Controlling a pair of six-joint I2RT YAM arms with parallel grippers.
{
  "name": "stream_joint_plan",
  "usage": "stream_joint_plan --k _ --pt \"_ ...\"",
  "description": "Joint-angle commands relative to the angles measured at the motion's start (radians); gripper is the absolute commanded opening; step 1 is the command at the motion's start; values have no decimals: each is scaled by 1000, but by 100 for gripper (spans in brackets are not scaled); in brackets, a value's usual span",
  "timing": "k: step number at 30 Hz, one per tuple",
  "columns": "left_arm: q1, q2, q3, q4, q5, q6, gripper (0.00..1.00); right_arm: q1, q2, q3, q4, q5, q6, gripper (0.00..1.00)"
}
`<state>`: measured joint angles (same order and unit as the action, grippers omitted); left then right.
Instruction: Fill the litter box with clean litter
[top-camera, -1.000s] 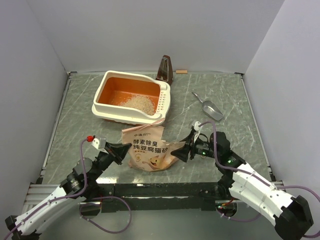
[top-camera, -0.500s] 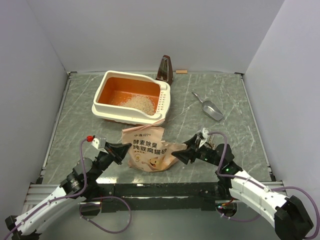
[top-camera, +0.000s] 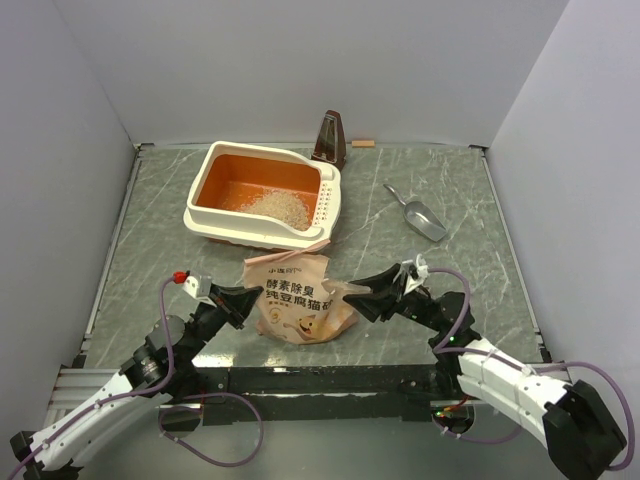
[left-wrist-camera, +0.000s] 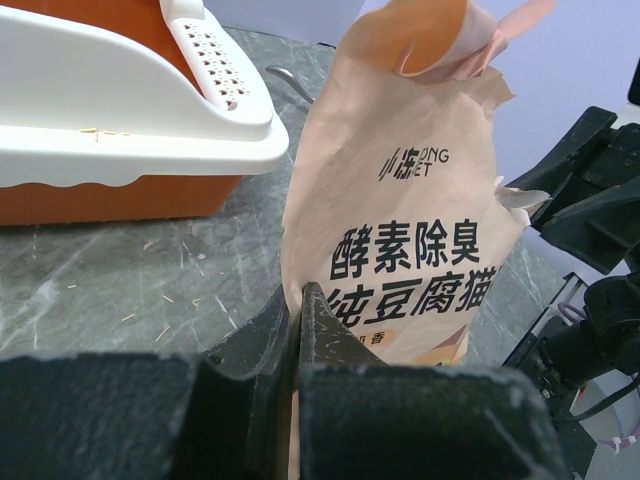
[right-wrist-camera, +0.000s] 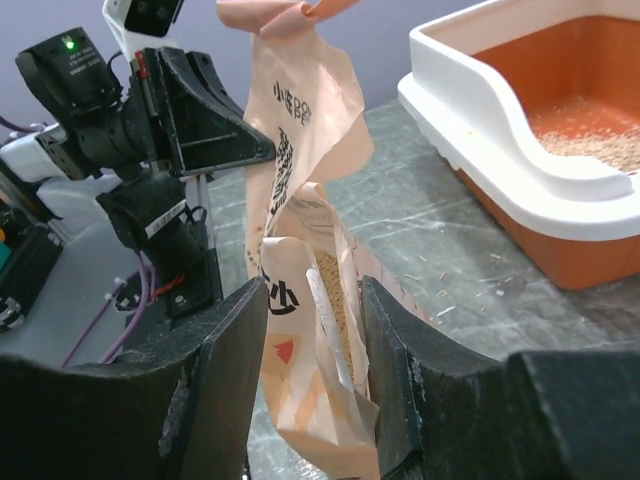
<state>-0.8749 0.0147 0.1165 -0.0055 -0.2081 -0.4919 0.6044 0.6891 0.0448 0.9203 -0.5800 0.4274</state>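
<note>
Tan bag (top-camera: 298, 300) is pinched by left hand (top-camera: 252, 297); right hand (top-camera: 358, 300), half open, has been narrowed round it; pour pending.

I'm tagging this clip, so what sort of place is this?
Likely a robot test cell: blank walls box in the table, two arms sit at its edge, a metronome stands behind the litter box.

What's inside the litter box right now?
Inside the litter box, a loose heap of clean litter sits toward the near corner by the slotted rim. The rest of the orange floor is mostly bare. The raised near wall hides the floor strip just behind it.
</note>
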Motion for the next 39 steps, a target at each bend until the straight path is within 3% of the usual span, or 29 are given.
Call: stream_joint_plan --k 1,8,15,23,26,27,28,29,32,33,35,39 --pt "2 -98 49 29 -45 -2 1 1 67 -42 150 -47 13 49" --pt "2 -99 48 25 -43 -8 1 1 79 -42 158 -38 5 51" --pt "2 -101 49 21 -54 -11 1 1 98 -71 176 -52 13 37" --pt "2 -82 66 29 -62 -20 1 1 205 -52 201 -87 46 36" --pt "2 -62 83 18 -62 -30 1 1 210 -54 181 -73 45 24" --pt "2 -58 92 16 -62 -36 1 3 205 -53 173 -72 48 11" --pt "2 -53 95 12 -60 -40 1 1 196 -54 160 -69 53 5" --pt "2 -42 101 10 -60 -43 1 1 167 -27 123 -60 62 0" --pt "2 -22 138 -42 -73 -88 1 0 63 21 -10 -43 77 0" --pt "2 3 168 -72 -73 -108 1 -3 32 39 -163 -43 83 0" --pt "2 36 234 -147 -114 -218 1 -20 -49 91 -286 -79 120 0" --pt "2 106 365 -451 -166 -388 1 -49 -106 185 -606 -183 192 0"
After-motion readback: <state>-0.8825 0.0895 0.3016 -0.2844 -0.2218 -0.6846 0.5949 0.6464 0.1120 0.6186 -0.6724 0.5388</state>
